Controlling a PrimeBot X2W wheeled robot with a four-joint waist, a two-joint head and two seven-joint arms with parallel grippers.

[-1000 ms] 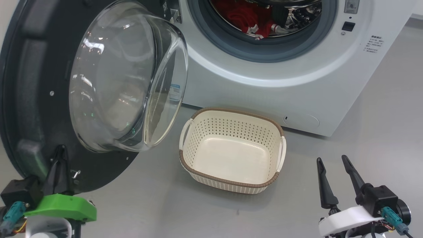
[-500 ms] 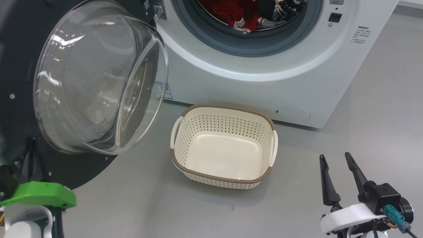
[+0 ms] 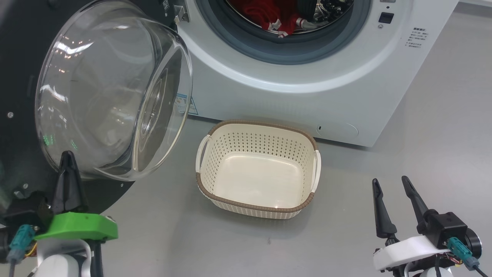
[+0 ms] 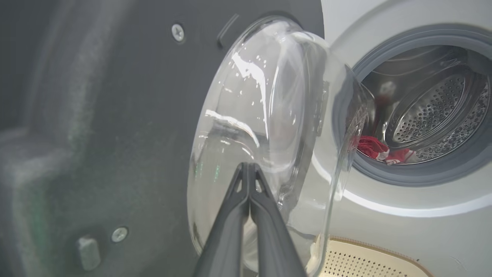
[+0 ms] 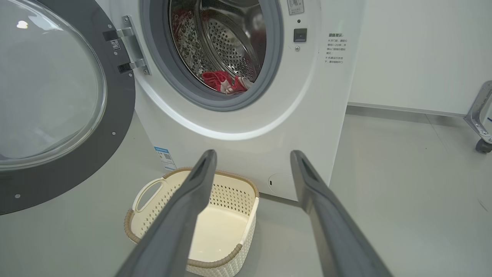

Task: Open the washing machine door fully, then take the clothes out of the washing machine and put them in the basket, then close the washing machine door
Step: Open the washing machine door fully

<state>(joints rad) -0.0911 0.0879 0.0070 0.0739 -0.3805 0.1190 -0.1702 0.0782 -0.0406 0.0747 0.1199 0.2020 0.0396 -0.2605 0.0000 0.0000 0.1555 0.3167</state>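
Lying low in the perforated steel drum (image 5: 230,42) of the washing machine (image 3: 300,77), at the top centre of the head view, the clothes (image 3: 275,17) form a red heap with white trim just behind the grey gasket (image 3: 269,50). The basket (image 3: 255,206) stands empty on the floor at the frame's centre, just in front of the machine's base. The washing machine door (image 3: 19,88) is swung wide at the upper left, its clear glass bowl (image 3: 111,88) bulging toward the camera.

A small blue label (image 5: 164,156) sits low on the white front, and a block of small print (image 3: 417,36) lies at the upper right; neither can be read.

The left gripper (image 3: 68,156), lower left, has its fingers pressed together on nothing, in front of the door's dark inner face. The right gripper (image 3: 388,180), lower right, has its fingers spread wide, holding nothing.

The floor (image 3: 442,134) is smooth pale grey. In the right wrist view a white wall (image 5: 415,50) rises behind, with a wheeled metal frame (image 5: 480,115) at the right edge.
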